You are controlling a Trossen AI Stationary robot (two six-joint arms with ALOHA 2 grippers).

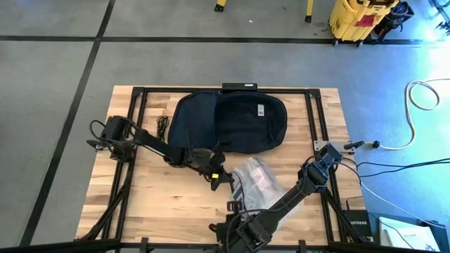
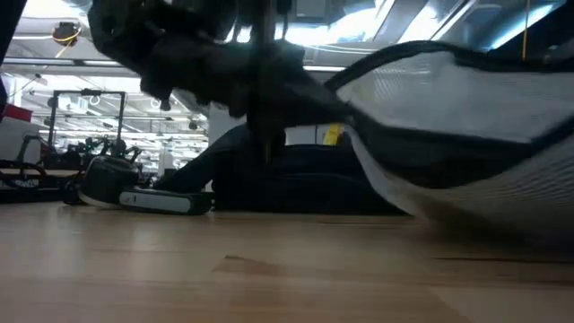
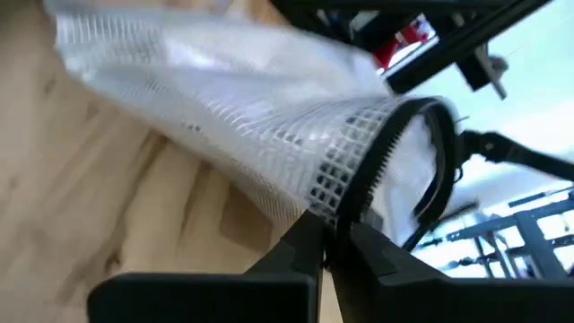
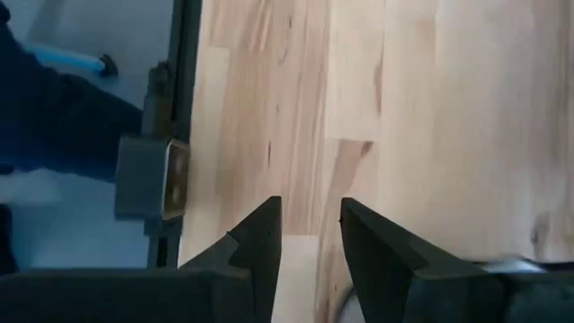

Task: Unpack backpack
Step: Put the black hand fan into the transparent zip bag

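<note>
The dark navy backpack [image 1: 228, 121] lies flat on the far middle of the wooden table, its white label up; the low view shows it behind the arm [image 2: 296, 175]. Nearer lies a clear mesh pouch [image 1: 259, 179] with a black zipper edge. My left gripper [image 1: 219, 174] is at the pouch's left end, shut on it. My right gripper [image 1: 223, 223] hangs near the table's near edge, pointing steeply down over bare wood, open with nothing between its fingers [image 4: 309, 247]. My left gripper pinches the mesh pouch at its black zipper edge [image 3: 359, 211], between the tips of its two fingers [image 3: 300, 256]. The fingers come from the table's left, slanting a little downward. The held end is raised, and the pouch [image 2: 466, 117] slopes down from it toward the table's right.
A black cord [image 1: 163, 125] lies left of the backpack, and a dark object with a pale strip [image 2: 143, 196] shows there in the low view. Black frame rails [image 1: 137, 140] run along the table's sides. Bare wood lies at the near left.
</note>
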